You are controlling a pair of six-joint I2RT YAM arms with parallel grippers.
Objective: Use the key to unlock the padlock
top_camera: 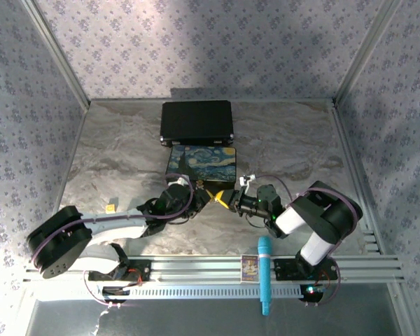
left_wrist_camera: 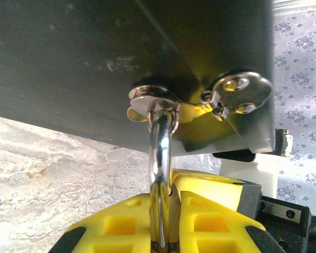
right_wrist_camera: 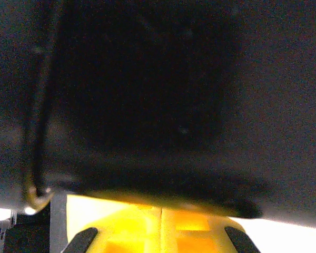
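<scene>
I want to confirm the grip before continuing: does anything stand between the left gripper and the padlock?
Nothing visible does. The left gripper is closed on the padlock by its shackle, which passes through the hasp of the dark box.

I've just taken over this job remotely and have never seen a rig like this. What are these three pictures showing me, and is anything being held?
Two robot arms are bolted at the near edge of a marbled table, each ending in yellow jaws. The wide picture looks down from behind them: left arm, right arm. The other two come from wrist cameras. On the table: a black case, a painted box, a yellow cube; a teal tool crosses the front rail. The left jaws are shut on the padlock by its silver shackle, which passes through a metal loop on the box. The right jaws are shut near a dark surface; whether they hold the key is hidden.
</scene>
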